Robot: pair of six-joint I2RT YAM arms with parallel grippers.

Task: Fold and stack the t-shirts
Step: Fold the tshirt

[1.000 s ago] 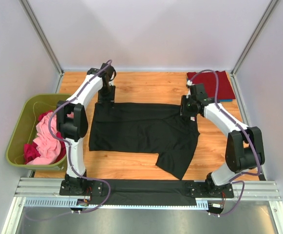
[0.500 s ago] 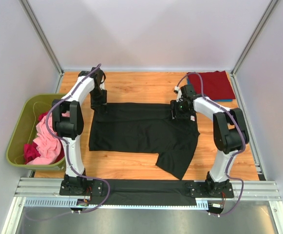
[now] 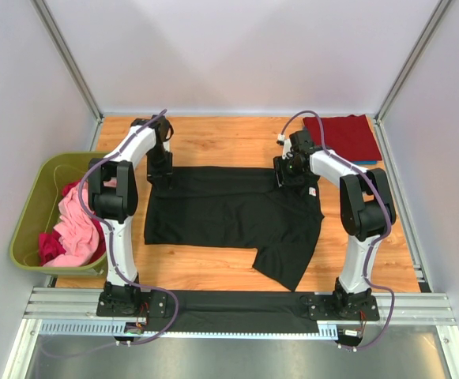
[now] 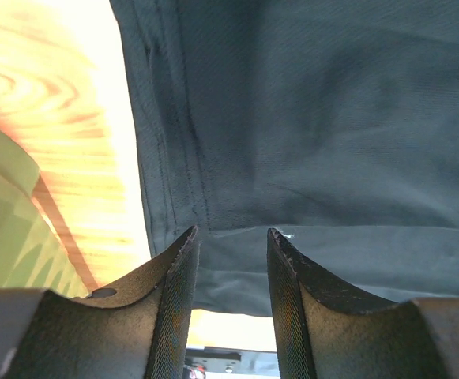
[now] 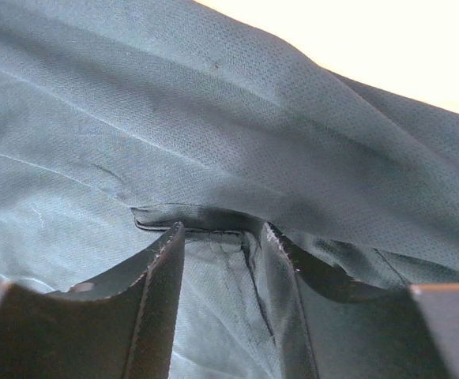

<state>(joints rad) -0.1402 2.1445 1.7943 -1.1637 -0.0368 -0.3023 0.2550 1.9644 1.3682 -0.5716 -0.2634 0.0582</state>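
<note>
While the black t-shirt [image 3: 229, 213] lay spread flat on the wooden worktop [image 3: 213, 142], one sleeve trailing towards the arms' bases, pink and magenta shirts [image 3: 75, 225] sat heaped in the olive-green bin [image 3: 31, 197] at the left. At the shirt's far edge, the left hand [image 3: 161, 175] hovered above its left corner and the right hand [image 3: 290, 175] rested by the collar, each with fingers parted, gripping nothing. Beyond, a dark red shirt [image 3: 348, 136] lay folded in the far-right corner.

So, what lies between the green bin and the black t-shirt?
A strip of bare wooden table lies between the green bin and the black t-shirt, under the left arm. The left wrist view shows it best.
</note>
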